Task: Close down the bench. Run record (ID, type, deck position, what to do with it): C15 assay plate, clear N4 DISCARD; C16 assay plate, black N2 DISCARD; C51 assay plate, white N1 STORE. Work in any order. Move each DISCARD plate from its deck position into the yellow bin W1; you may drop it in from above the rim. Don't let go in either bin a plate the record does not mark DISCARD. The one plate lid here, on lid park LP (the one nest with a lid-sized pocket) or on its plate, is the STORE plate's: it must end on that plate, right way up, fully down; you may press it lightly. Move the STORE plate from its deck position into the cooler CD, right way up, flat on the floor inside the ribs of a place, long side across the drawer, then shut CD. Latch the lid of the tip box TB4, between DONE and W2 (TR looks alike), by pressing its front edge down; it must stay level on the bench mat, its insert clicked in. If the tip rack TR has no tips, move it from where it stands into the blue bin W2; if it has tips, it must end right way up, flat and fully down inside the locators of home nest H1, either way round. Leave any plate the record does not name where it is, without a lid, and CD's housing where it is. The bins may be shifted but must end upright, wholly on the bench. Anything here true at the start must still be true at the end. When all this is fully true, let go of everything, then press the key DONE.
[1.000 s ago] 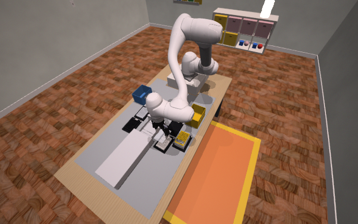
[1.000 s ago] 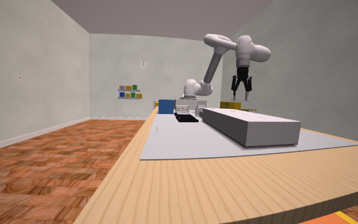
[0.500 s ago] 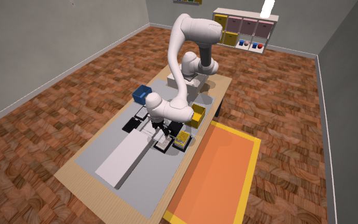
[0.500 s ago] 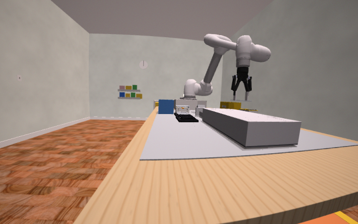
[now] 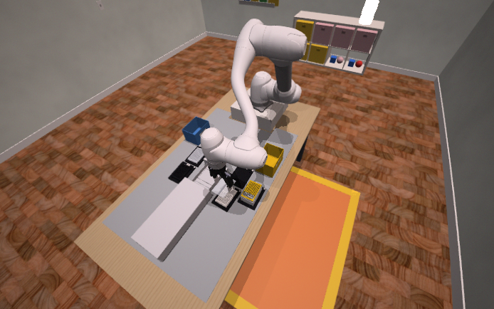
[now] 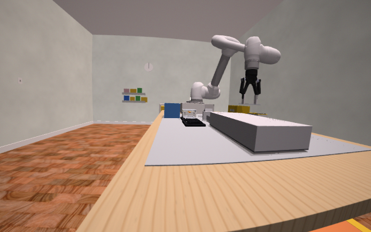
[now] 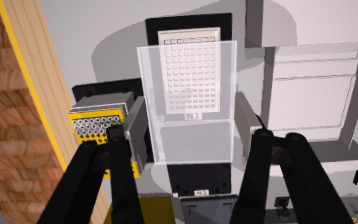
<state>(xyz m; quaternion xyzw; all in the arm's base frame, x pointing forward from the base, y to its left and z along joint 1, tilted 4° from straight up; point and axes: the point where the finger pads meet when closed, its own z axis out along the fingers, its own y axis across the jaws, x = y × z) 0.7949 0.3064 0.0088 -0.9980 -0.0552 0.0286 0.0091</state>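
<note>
The clear plate lid [image 7: 188,102] is hanging above the white assay plate [image 7: 190,72] in nest N1, only partly overlapping it in the wrist view. The gripper [image 7: 188,145] is pinching the lid by its long sides, jaws spread about halfway. On the counter [image 5: 99,245], the yellow tip rack [image 5: 251,191] is standing just beside. Releasing while offset would likely leave the lid tilted on the plate's rim.

Arm [image 5: 241,95] bent over, hand [image 7: 188,135] down, clamping clear lid [image 7: 188,107].
</note>
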